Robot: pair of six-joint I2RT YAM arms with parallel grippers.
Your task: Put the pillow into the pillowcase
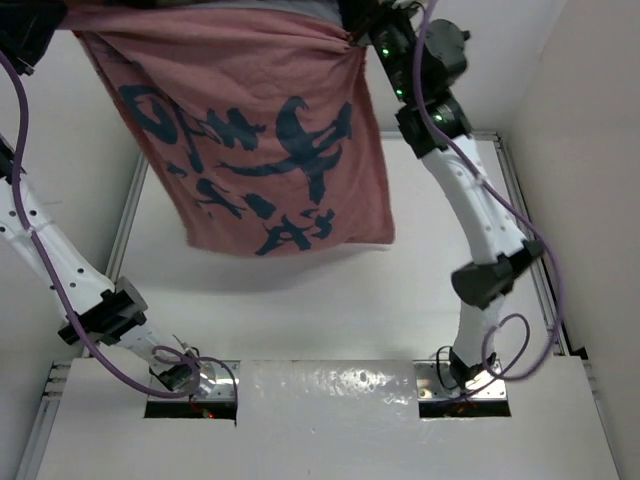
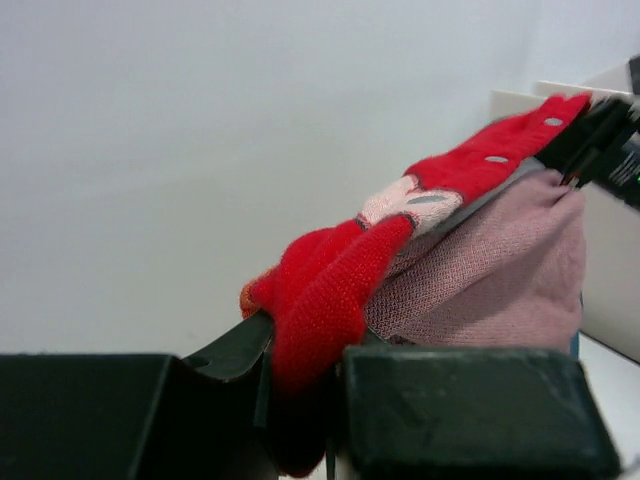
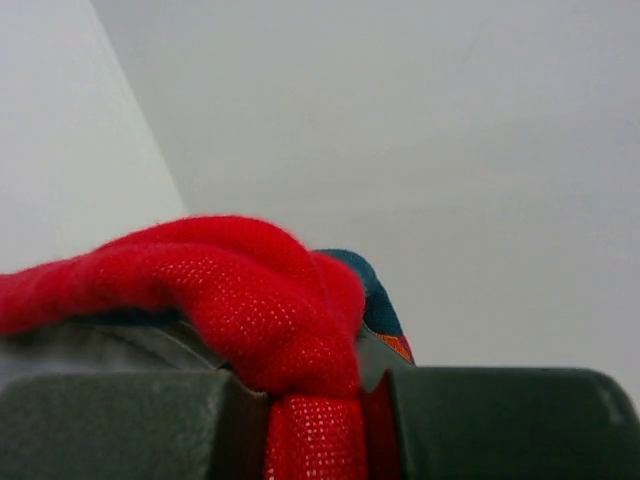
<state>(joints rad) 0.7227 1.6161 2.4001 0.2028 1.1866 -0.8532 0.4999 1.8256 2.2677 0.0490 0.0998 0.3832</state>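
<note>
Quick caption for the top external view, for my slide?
Left gripper and right gripper hold the pillowcase up by its top edge, pale pink side toward the camera, above the table.

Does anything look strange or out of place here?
The pillowcase hangs in the air, pinched at its top corners by the left gripper and right gripper. Its pale, washed-out side faces the overhead camera, so it seems inside out. No pillow is in view.
</note>
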